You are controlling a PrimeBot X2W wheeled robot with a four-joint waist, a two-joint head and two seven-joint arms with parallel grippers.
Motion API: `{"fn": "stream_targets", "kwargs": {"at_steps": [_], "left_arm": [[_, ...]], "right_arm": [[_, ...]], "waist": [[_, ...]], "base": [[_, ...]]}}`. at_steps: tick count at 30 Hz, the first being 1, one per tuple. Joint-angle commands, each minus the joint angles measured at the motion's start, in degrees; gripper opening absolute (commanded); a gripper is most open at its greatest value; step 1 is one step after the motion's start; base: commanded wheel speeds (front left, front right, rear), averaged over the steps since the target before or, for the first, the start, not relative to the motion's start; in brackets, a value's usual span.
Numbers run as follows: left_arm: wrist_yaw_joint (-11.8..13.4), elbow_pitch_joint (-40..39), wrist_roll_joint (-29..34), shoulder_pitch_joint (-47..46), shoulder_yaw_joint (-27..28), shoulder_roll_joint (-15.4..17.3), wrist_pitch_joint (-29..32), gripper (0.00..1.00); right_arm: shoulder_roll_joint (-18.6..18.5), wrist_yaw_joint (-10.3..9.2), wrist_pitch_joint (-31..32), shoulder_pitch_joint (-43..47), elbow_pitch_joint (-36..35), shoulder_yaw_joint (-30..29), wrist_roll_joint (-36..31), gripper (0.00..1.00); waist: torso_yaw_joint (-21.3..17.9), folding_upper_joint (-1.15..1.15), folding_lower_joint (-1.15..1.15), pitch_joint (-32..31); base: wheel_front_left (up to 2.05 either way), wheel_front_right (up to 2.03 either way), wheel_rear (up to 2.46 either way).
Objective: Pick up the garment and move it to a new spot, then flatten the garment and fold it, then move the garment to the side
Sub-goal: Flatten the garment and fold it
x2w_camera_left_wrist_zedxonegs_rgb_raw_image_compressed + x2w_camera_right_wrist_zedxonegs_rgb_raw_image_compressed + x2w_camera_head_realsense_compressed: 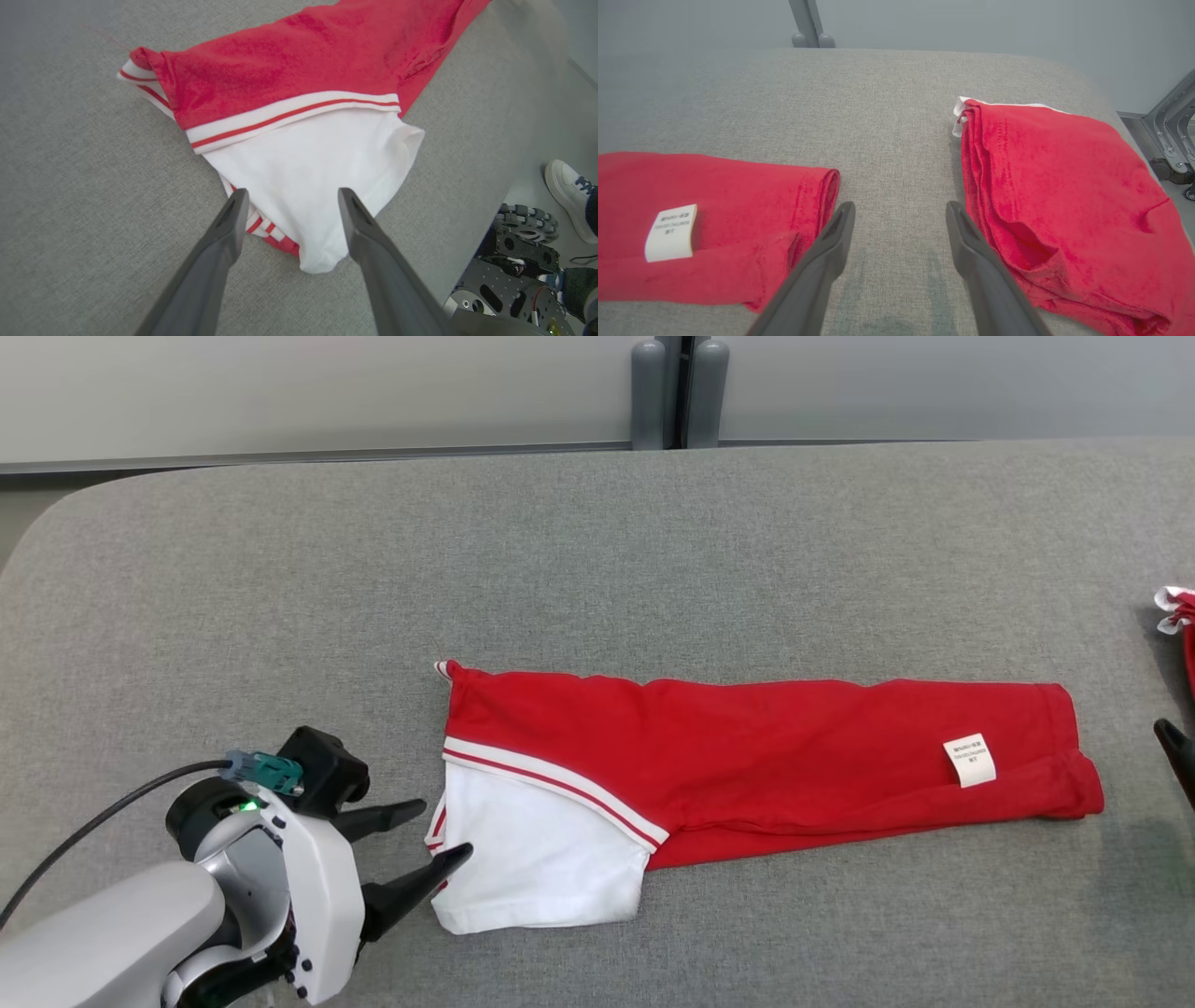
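The garment (747, 747), soft red knit with a white panel and striped trim, lies folded into a long flat band in the middle of the tabletop (560, 569), nearer the front edge, a white label (969, 760) by its right end. The left gripper (446, 826) stands spread at the white end, clasping nothing. The right gripper (900, 207), also spread and empty, hangs over coarse grey weave between it and another red cloth (1064, 186) at the right edge.

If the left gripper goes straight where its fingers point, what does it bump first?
Probably the white end of the garment, right ahead of the left gripper; depth is hard to judge.
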Motion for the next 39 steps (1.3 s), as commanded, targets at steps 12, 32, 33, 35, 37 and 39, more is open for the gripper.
{"fn": "stream_targets", "kwargs": {"at_steps": [12,32,33,35,37,39], "left_arm": [[7.1,8.1,0.1,2.3,12.8,-6.1,-24.0,1.00],[3.6,3.7,30.9,30.2,61.4,-34.9,-25.5,1.00],[3.0,3.7,32.7,31.3,62.5,-36.4,-25.5,1.00],[2.1,4.1,36.4,32.9,64.2,-38.7,-25.5,1.00],[1.3,4.7,39.7,34.3,64.6,-40.4,-25.5,1.00],[0.8,5.2,40.0,35.4,65.8,-41.6,-25.5,1.00]], "right_arm": [[9.3,0.00,-6.1,-0.8,-4.1,-16.8,-4.9,1.00],[31.0,0.01,-6.1,21.0,-25.4,-44.3,-33.4,1.00],[31.7,0.01,-6.1,21.7,-25.7,-44.7,-34.2,1.00],[32.8,0.01,-6.1,22.8,-25.8,-45.4,-35.6,1.00],[33.9,0.01,-6.1,23.5,-25.8,-45.9,-36.6,1.00],[34.5,0.01,-6.1,23.8,-25.7,-46.1,-37.3,1.00]], "waist": [[0.2,0.00,0.00,-2.4],[2.1,0.00,0.00,-4.6],[2.2,0.00,0.00,-4.6],[2.4,0.00,0.00,-4.5],[2.5,0.00,0.00,-4.4],[2.5,0.00,0.00,-4.3]], "base": [[0.00,0.00,0.00],[0.00,0.00,0.00],[0.00,0.00,0.00],[0.00,0.00,0.00],[0.00,0.00,0.00],[0.00,0.00,0.00]]}}
